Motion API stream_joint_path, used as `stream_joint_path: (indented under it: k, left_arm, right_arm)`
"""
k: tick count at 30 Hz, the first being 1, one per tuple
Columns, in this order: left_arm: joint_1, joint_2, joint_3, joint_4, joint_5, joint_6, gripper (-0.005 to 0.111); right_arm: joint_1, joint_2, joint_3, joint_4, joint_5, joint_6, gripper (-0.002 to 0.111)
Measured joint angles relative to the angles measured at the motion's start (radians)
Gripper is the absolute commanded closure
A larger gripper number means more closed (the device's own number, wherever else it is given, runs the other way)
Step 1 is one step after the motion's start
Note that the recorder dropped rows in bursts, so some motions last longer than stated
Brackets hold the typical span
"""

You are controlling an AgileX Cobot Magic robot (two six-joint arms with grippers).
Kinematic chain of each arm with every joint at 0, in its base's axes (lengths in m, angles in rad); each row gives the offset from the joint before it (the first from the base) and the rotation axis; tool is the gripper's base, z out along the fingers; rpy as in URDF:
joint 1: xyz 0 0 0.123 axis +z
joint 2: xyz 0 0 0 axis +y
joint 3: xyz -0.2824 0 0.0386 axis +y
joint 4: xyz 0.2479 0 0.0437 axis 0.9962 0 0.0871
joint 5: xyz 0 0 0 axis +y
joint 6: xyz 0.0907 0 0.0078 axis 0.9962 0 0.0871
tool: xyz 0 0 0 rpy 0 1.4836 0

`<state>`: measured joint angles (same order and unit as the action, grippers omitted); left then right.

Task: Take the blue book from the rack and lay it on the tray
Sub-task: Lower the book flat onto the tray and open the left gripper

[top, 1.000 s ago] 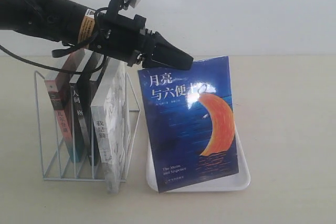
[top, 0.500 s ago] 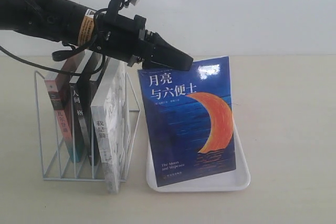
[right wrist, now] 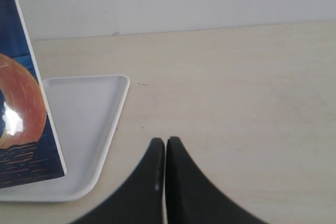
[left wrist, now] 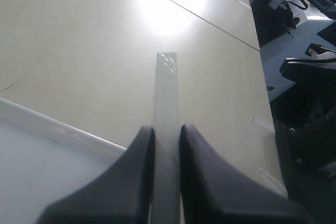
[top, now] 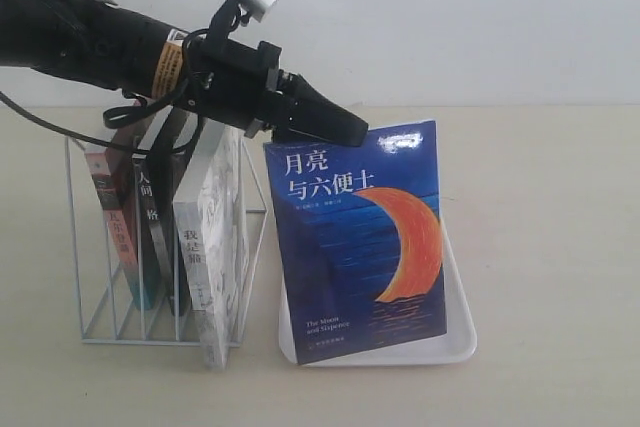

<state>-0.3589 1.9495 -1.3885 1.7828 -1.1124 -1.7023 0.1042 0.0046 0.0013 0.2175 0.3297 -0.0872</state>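
Lowered slightly — blue book stands in the tray.

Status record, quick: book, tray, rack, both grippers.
book: dark-blue paperback with orange moon cover, steeply tilted, lower edge inside the tray, not laid flat
tray: white plastic rounded tray, beside the rack
rack: white wire rack, other books standing in it
left gripper: shut on the paperback's top edge
right gripper: shut, empty, over the table near the tray
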Motion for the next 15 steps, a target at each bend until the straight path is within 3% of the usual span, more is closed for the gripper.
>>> stream_joint_path:
  k: [15]
  left_arm:
    - [0.000,0.004,0.000,0.002,0.030,0.015,0.102]
  right_arm:
    - [0.000,0.000,0.000,0.000,0.000,0.000,0.108]
